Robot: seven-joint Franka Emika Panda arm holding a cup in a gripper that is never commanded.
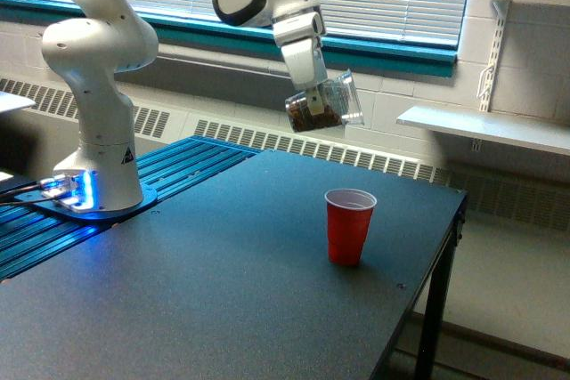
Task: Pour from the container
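Observation:
The container [326, 106] is a small clear plastic cup with brown granular bits settled at its lower left end. It is tipped on its side, mouth toward the exterior view's right, high above the table. My gripper [313, 100] is shut on the container, with the white arm reaching in from the upper left. A red cup [348, 225] with a white inside stands upright on the dark table [178, 300], below the container and a little to its right. Nothing is falling from the container.
The arm's white base [98, 166] stands on a blue ribbed platform [169, 175] at the exterior view's left. The table's right edge [445, 246] drops off near the red cup. A wall shelf [485, 126] and radiator grille [356, 157] lie behind.

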